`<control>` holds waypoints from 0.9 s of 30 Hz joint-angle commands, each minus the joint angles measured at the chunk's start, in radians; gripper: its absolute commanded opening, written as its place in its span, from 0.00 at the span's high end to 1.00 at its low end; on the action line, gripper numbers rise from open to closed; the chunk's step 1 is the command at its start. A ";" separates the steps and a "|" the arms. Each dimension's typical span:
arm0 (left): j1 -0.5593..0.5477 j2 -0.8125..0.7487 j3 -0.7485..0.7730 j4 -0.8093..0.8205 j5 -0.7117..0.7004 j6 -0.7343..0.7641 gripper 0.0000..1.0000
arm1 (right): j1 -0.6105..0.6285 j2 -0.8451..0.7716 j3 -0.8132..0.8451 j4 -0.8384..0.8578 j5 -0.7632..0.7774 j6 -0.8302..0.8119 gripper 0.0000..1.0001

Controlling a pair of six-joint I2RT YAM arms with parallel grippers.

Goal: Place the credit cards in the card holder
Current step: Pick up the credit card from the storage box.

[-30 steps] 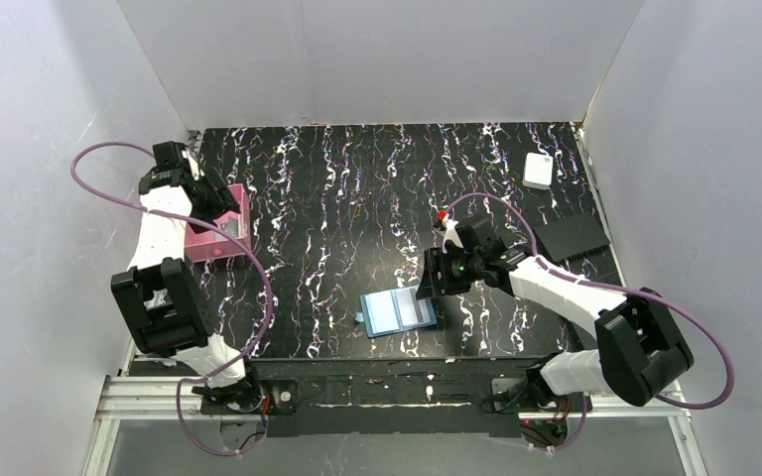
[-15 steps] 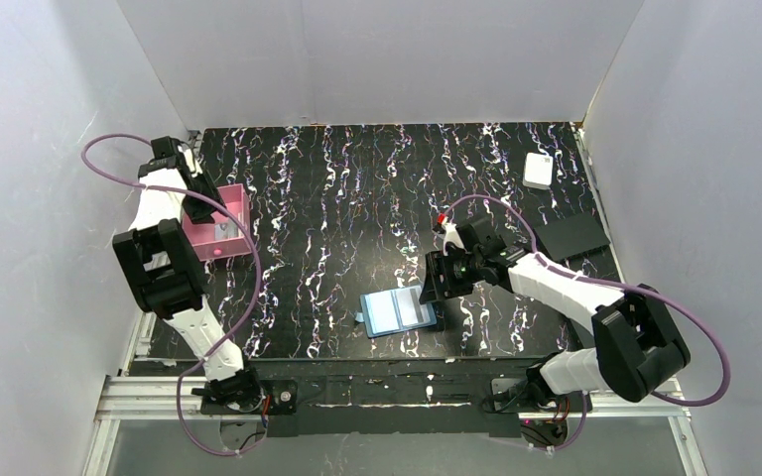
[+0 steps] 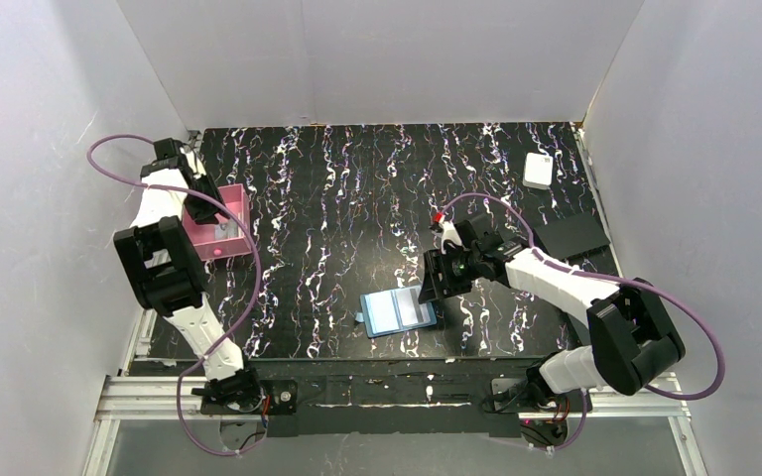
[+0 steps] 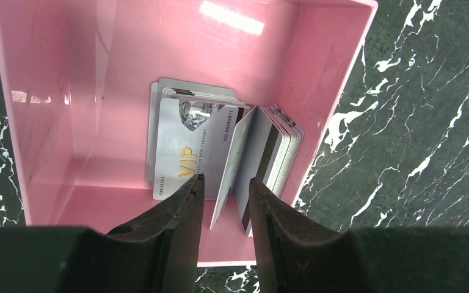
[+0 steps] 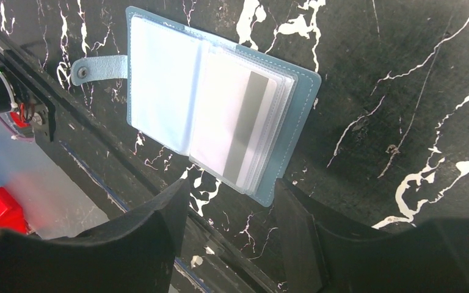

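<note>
The credit cards (image 4: 186, 146) sat in the pink tray (image 4: 36, 91) at the far left of the table (image 3: 337, 198). One group lay flat on the tray floor, the top card pale with a gold "VIP" on it. A second group (image 4: 275, 152) stood on edge against the tray's right wall, fanned and leaning, with dark magnetic stripes showing. One pale card of that group had tilted away from the rest.

The left end effector (image 4: 226, 182) hung inside the tray with its fingers parted by a narrow gap. The lower edge of the tilted card showed in that gap, but neither finger looked pressed onto it; it was released and held nothing.

The card holder (image 5: 220, 122) lay open and flat near the table's front edge, about mid-table, well apart from the tray. Its snap tab pointed outward from the left page. A striped card (image 5: 238, 128) already sat in the clear sleeve of the right page.

The right end effector (image 5: 232, 198) hovered just above the holder's right edge, its fingers spread wide and empty.

A white box (image 3: 538, 170) sat at the far right corner, and a black rectangle (image 3: 572, 238) lay nearer along the right edge.
</note>
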 commanded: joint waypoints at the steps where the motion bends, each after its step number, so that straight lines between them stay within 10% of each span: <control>1: 0.004 0.026 -0.004 -0.005 0.027 0.020 0.69 | -0.007 0.002 0.039 0.000 -0.016 -0.016 0.39; 27: 0.003 0.062 -0.014 0.003 0.119 0.013 0.86 | -0.010 0.005 0.056 -0.016 -0.024 -0.011 0.39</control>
